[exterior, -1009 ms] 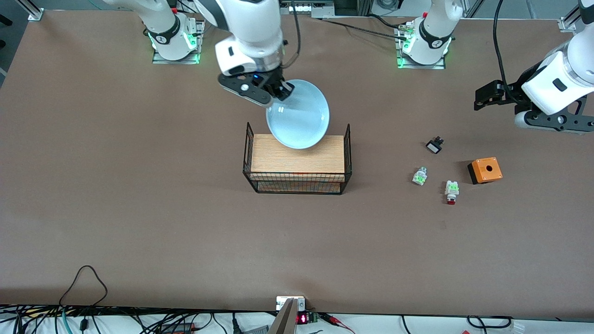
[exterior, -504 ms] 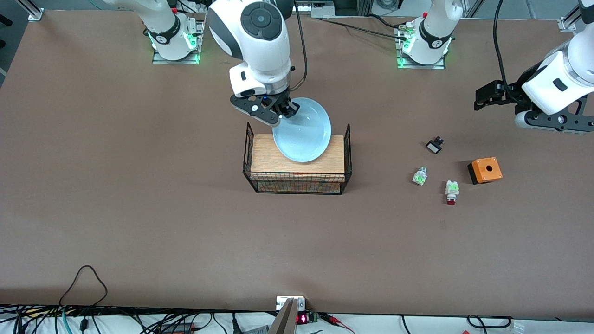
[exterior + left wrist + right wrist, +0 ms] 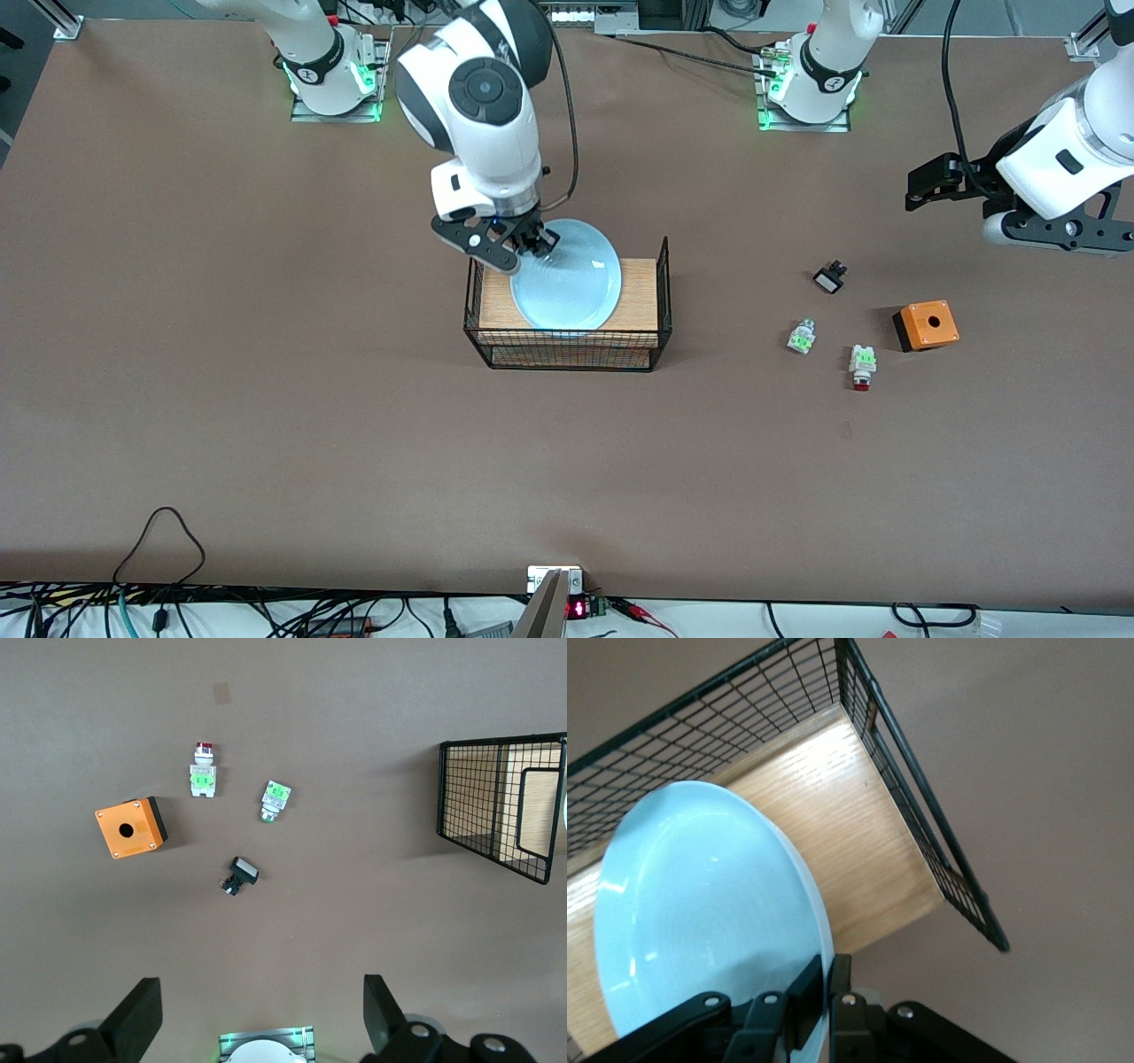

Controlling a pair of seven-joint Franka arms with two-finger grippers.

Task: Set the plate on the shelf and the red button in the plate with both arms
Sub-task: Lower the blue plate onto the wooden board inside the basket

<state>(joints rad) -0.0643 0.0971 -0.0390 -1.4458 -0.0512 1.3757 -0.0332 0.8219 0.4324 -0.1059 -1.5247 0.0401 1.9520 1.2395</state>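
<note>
Brown table (image 3: 266, 354), right gripper (image 3: 532, 245) clamping round pale-blue plate (image 3: 567, 279) tilted over wooden wire rack (image 3: 567, 341), left gripper (image 3: 257, 1019) wide, waiting above bare table.

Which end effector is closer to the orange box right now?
Left. The left end effector hangs open above the table beside the orange box; the right end effector grips the plate over the rack.

Light: bright, even, from overhead.
Shadows: soft, short, just beside the orange box (image 3: 926, 324).
Glare: pale sheen on the plate (image 3: 700, 912).
Focus: sharp.
</note>
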